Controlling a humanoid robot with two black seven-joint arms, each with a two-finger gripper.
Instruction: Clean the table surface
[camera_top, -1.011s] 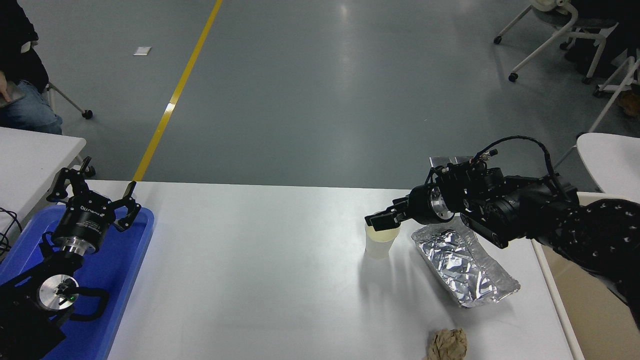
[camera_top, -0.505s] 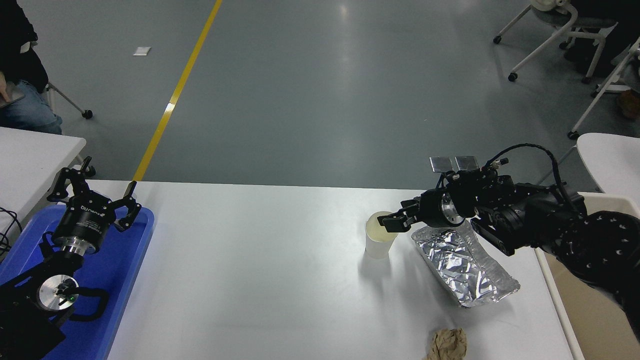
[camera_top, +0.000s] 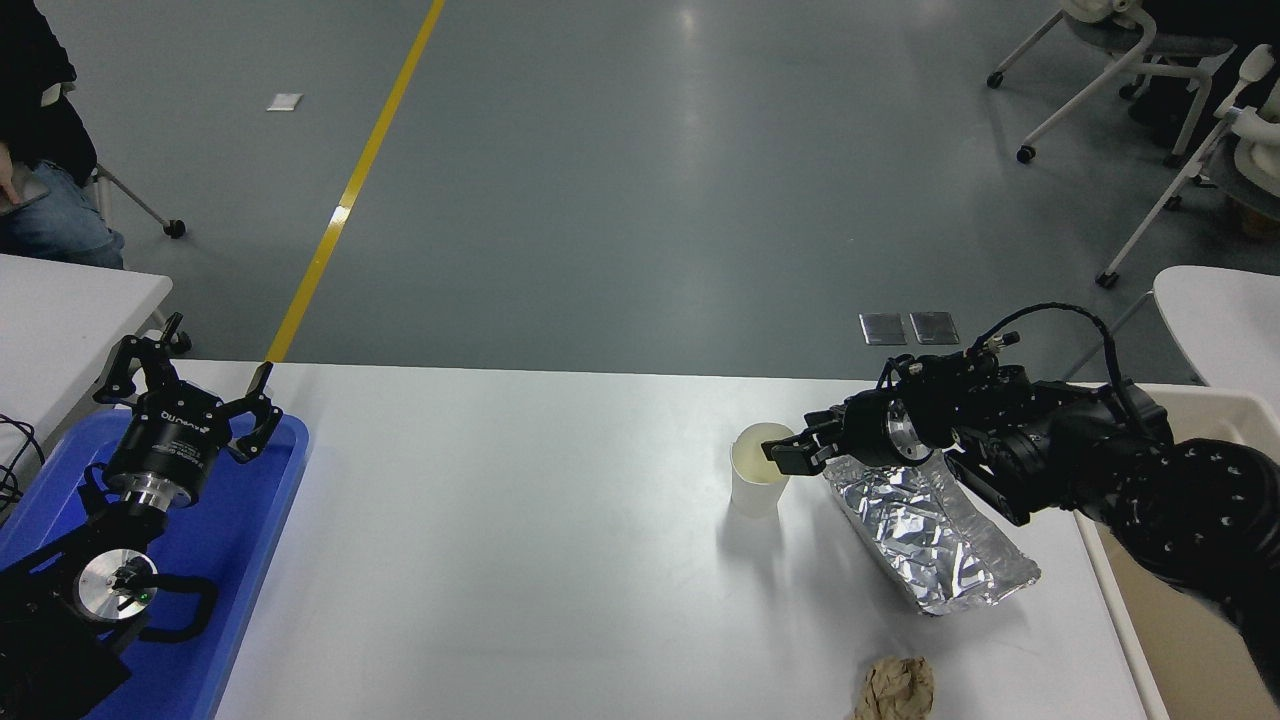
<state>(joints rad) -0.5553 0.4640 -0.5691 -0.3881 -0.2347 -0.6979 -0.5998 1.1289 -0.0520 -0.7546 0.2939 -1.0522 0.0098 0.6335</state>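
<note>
Compared to a second back, the right tool (camera_top: 795, 452) has pulled back toward the right and dropped a bit, so instead of hanging over the cup's (camera_top: 757, 480) mouth it's now at the right side of the rim, above the far end of the foil tray (camera_top: 930, 535). Can't really tell if its fingers are pinching the rim or just parked next to it, too dark and small. Left tool (camera_top: 190, 395) is parked over the blue tray (camera_top: 250, 560) at the lower left, fingers spread wide, holding nothing. As for progress, I'd say barely started: the white surface (camera_top: 520, 540) fills the middle of the shot and 3 things are still sitting on it, the cup, the foil tray and a crumpled brown paper ball (camera_top: 895, 688) near the front edge. Beige bin (camera_top: 1180, 620) on the right looks like where they'd go.
</note>
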